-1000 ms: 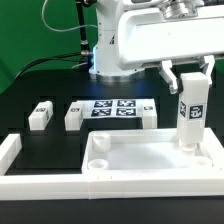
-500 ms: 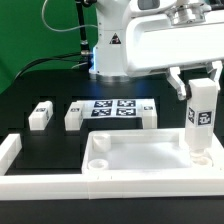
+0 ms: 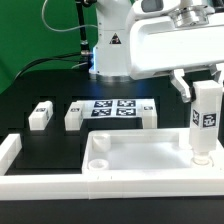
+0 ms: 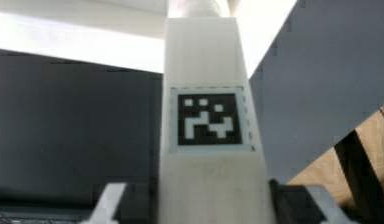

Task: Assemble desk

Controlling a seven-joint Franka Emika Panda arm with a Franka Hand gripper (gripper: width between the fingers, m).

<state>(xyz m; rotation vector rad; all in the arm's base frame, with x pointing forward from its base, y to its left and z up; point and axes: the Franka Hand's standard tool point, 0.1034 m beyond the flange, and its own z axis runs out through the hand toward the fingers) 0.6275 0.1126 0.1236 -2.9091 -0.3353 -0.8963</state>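
- White tagged leg (image 3: pixel 205 122) stands upright, its lower end down inside the tabletop (image 3: pixel 125 165) at the near corner on the exterior view's right; I can't tell if it's seated in the socket.
- Gripper (image 3: pixel 203 90) jaws pinch the leg's upper part, one on either side.
- Marker board (image 3: pixel 112 108) lies behind the tabletop.
- Second leg (image 3: pixel 75 115) lies just beside the board.
- Third leg (image 3: pixel 40 116) lies further toward the exterior view's left.
- Border bar (image 3: pixel 45 187) runs along the front.
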